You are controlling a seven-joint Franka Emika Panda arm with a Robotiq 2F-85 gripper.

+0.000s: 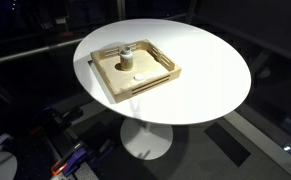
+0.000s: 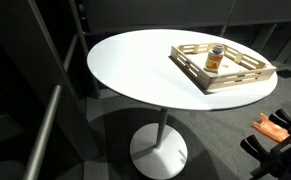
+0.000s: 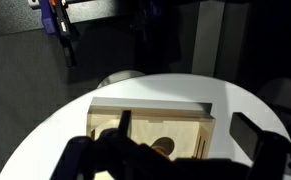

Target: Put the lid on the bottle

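A square wooden tray (image 1: 150,86) sits on a round white table (image 1: 207,72).

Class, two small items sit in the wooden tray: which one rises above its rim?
The bottle, a greyish upright cylinder; the lid is only a flat white cap lying low in the tray.

The table (image 1: 210,75) has a smooth, matt white top. On it, the tray (image 1: 171,72) is pale bare wood, matt and unvarnished in look. Inside the tray, the bottle (image 2: 216,60) looks smooth and faintly glossy.
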